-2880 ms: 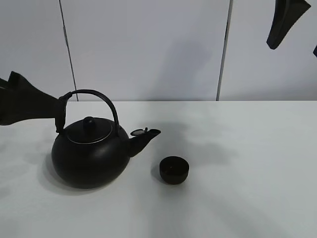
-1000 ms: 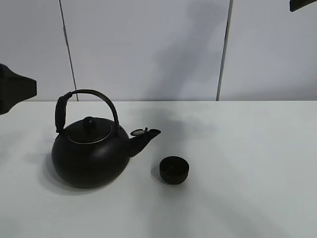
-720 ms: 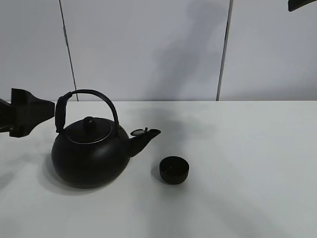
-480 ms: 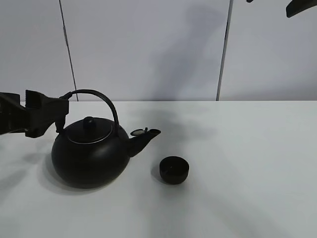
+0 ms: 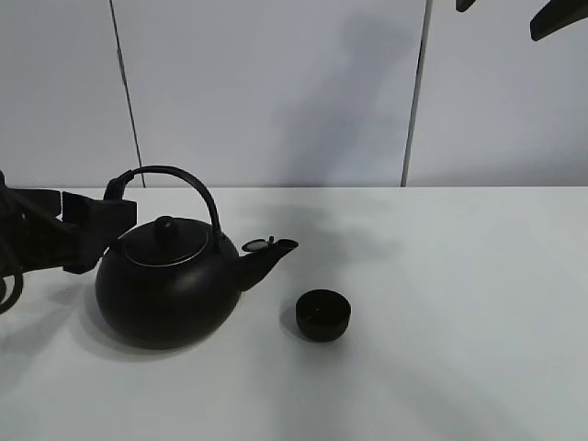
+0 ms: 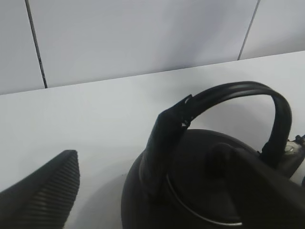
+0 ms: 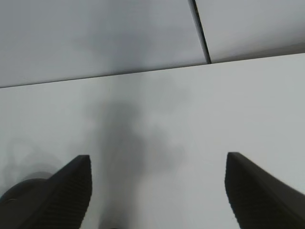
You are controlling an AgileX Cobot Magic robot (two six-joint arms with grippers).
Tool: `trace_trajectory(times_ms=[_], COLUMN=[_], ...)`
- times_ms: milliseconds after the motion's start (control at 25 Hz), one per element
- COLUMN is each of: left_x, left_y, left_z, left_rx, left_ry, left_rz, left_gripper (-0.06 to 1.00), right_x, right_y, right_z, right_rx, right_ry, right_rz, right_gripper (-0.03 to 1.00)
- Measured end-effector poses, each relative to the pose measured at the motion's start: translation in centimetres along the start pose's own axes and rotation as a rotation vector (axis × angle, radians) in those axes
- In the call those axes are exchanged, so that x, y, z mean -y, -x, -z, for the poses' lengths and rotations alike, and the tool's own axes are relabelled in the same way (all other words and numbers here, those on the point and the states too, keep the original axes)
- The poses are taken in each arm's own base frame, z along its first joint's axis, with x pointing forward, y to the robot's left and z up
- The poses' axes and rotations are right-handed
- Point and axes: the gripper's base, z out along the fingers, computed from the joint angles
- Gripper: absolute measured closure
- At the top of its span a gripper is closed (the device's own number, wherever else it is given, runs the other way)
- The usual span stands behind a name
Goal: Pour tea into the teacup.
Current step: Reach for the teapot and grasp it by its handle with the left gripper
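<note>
The black kettle (image 5: pixel 165 289) stands on the white table, its spout (image 5: pixel 271 253) pointing right toward the teacup (image 5: pixel 322 314), a small black bowl-like cup standing apart from it. My left gripper (image 5: pixel 103 230) is open at the left foot of the arched handle (image 5: pixel 184 179). In the left wrist view the gripper (image 6: pixel 150 157) has one finger on each side of the handle's thick left end (image 6: pixel 162 143), and I cannot tell if they touch it. My right gripper (image 5: pixel 512 9) is open and empty, high at the upper right; it also shows in the right wrist view (image 7: pixel 157 191).
The white table (image 5: pixel 459 303) runs back to a pale panelled wall (image 5: pixel 276 92) with dark vertical seams. Only the kettle and the cup stand on it.
My left gripper has moved right from the left edge of the view up to the kettle handle's left end. Kettle and teacup have not moved. The right gripper stays high.
</note>
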Motion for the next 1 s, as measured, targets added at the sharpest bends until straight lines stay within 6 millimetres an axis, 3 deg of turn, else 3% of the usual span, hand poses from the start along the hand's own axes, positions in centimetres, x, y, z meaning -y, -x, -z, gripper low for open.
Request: trace_trajectory(times_ms=[360, 640, 1000], left_x=[-0.1, -0.1, -0.1], left_y=[-1.6, 0.1, 0.4], left_z=[-1.3, -3.1, -3.2], left_rx=[-0.045, 0.036, 0.047], left_ry=[-0.002, -0.001, -0.001], left_rz=[-0.071, -0.077, -0.078], left_gripper=[0.37, 0.44, 0.48], right_x=[0.0, 0.0, 0.0], right_y=[0.0, 0.0, 0.0], right_z=[0.0, 0.0, 0.0], right_rx=[0.002, 0.004, 0.005], right_ry=[0.002, 0.005, 0.005], right_rz=[-0.003, -0.005, -0.005], right_gripper=[0.43, 0.43, 0.43])
